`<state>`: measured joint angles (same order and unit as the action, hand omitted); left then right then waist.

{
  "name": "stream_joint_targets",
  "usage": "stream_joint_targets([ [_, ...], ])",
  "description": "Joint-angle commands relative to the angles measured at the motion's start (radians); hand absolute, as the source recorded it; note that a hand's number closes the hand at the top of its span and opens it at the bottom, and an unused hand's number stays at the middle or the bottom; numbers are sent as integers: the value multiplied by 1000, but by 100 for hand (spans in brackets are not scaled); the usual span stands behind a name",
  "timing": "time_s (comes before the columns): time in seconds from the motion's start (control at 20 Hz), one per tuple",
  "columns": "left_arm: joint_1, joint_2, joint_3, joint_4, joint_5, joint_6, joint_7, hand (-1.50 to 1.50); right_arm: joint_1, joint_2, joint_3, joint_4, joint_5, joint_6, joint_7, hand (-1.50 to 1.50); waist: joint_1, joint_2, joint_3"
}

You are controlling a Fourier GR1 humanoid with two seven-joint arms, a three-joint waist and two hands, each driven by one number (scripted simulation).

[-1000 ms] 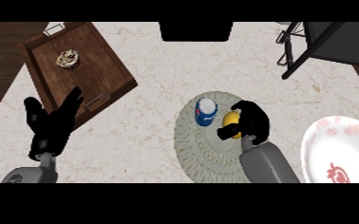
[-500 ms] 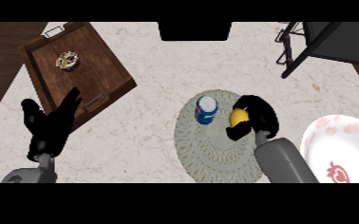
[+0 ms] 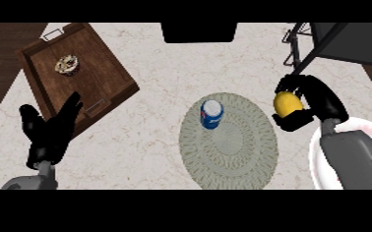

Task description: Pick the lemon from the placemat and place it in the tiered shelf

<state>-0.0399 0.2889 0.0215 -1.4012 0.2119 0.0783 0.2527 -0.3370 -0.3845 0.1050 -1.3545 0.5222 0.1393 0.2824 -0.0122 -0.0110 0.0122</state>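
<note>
In the head view the yellow lemon [image 3: 286,103] is held in my right hand [image 3: 314,103], whose fingers and thumb curl round it. The hand hangs just past the right edge of the round woven placemat [image 3: 232,147]. The dark tiered shelf [image 3: 327,42] stands at the upper right, beyond the hand. My left hand [image 3: 49,130] rests open at the lower left, fingers up, beside the tray's corner.
A blue and white can [image 3: 211,114] stands on the placemat's upper left part. A wooden tray [image 3: 94,73] at the upper left holds a small pastry [image 3: 68,64]. A white plate with red pattern [image 3: 320,152] lies under my right forearm. A black box [image 3: 199,32] sits at the back centre.
My right hand has carried the lemon off the placemat, to the right and up toward the shelf. The left hand has stayed where it was.
</note>
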Motion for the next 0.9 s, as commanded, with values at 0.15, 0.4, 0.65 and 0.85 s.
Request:
stream_joint_targets([
  [0.15,51,-18,12,56,29,-34,2,0,45,-90,-107,-343,-22,-22,71,150,-21,1,-14],
  [0.4,20,-57,-22,77,-30,8,-21,0,-43,-194,-262,-511,-128,106,265,150,-23,4,-14],
  [0.65,57,-55,-29,14,-19,-13,10,0,-147,-292,-413,-500,-225,188,372,150,2,6,-13],
  [0.85,14,-40,-4,41,-8,-31,27,0,-277,-361,-477,-368,-262,222,393,150,16,11,-13],
])
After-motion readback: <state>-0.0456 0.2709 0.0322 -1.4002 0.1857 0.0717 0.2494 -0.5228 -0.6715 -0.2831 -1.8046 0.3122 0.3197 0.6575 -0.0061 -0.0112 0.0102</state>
